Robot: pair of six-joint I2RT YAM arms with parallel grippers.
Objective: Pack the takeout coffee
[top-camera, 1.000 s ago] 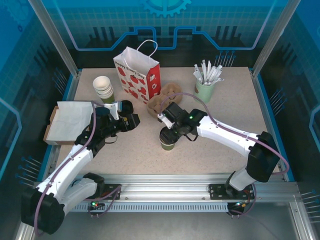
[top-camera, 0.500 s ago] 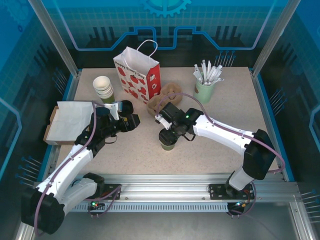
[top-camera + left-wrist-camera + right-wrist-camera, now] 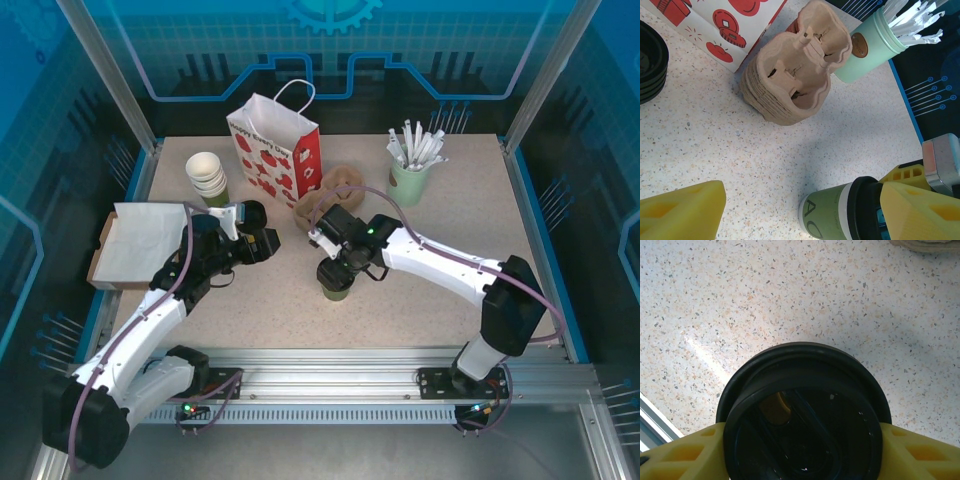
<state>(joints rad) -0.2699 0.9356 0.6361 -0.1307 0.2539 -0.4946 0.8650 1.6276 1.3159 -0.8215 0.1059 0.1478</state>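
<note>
Two right gripper (image 3: 802, 450) fingers are clamping the coffee (image 3: 336, 290), standing on the table (image 3: 270, 312) near the bag (image 3: 275, 150); left gripper (image 3: 268, 243) is gaping, empty. I'm grasping, I judge; next needs letting go of the lid.

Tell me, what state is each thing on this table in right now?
takeout coffee: upright, lidded, gripped
right gripper: shut on the coffee's lid
left gripper: open, empty
paper bag: upright, mouth open
pulp cup carriers: stacked, empty
mint cup: upright, holding white sticks
white paper cups: stacked upright
</note>
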